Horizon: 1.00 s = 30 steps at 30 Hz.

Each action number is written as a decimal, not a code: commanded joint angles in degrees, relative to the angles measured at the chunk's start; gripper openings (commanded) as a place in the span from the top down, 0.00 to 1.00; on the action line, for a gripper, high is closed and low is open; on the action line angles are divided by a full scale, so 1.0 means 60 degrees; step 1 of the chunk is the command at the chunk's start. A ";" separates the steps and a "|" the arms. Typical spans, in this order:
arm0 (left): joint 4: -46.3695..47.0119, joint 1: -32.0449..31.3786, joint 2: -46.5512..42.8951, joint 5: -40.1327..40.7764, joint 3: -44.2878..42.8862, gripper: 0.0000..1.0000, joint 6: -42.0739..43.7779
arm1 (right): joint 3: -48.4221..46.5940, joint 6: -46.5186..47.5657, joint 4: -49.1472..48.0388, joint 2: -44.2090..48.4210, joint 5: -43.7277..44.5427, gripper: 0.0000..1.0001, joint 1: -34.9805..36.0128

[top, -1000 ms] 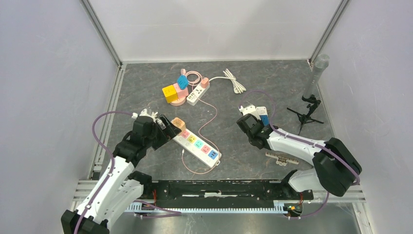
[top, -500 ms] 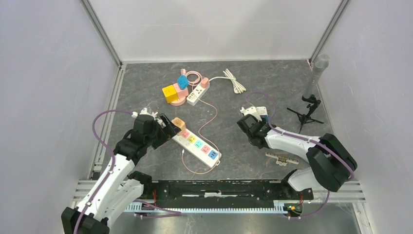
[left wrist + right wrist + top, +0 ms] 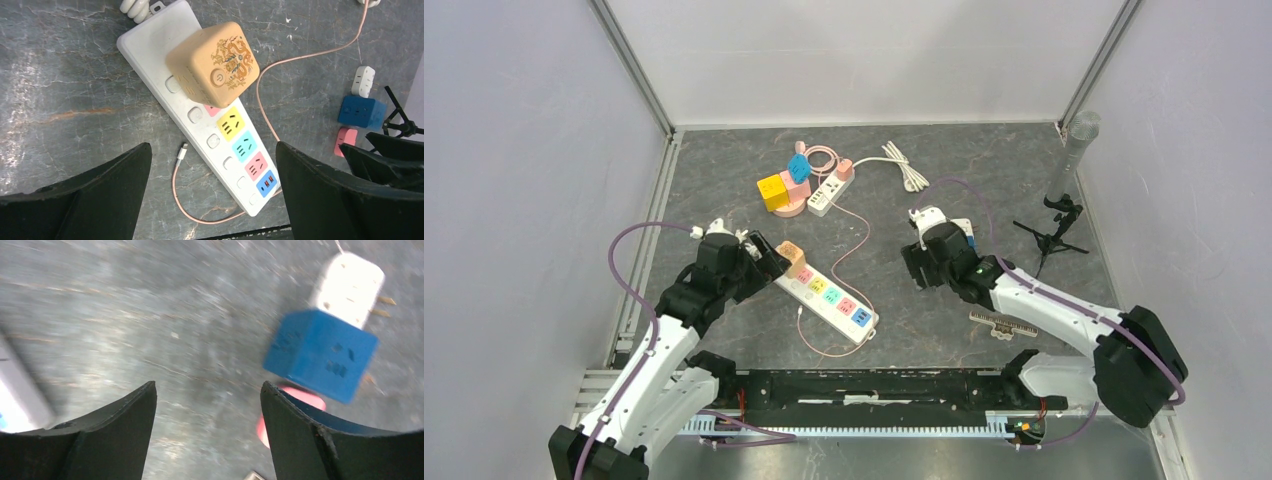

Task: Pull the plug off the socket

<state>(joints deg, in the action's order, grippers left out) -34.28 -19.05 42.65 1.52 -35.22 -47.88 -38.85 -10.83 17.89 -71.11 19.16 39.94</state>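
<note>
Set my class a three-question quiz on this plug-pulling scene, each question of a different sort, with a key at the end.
1. True or false: the orange plug has already been pulled off the white power strip.
2. Which thing shows just beyond the right claw in its wrist view? A. a blue cube B. a green ball C. a red cup
3. Fill in the gap: the left claw, above the strip, is ____ (open or shut).

Key: 1 false, as the plug sits in the strip's end socket; 2 A; 3 open.
</note>
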 commanded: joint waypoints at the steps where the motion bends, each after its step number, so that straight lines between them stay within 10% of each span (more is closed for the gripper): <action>1: -0.0098 0.0025 -0.0005 0.0589 -0.0363 0.00 0.0388 | -0.0310 0.0137 -0.2105 0.0468 -0.3127 0.15 -0.0036; 10: -0.0783 0.0016 -0.0084 0.1487 -0.0575 0.00 0.0686 | -0.0943 -0.1078 -0.5567 -0.0942 -0.5240 0.02 0.0592; 21: -0.1516 0.0026 -0.0824 0.2873 -0.0046 0.00 -0.0019 | -0.3896 -0.1065 -0.5627 -0.4551 -0.2738 0.02 0.2488; 30: -0.1530 0.0025 -0.0818 0.2748 0.0236 0.00 -0.0269 | -0.5410 0.0125 -0.5383 -0.6429 -0.4040 0.02 0.2571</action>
<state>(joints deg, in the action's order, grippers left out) -43.81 -19.05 37.45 16.73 -34.83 -47.13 -67.83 -13.30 -13.23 -107.81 -2.07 55.29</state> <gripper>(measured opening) 0.994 0.979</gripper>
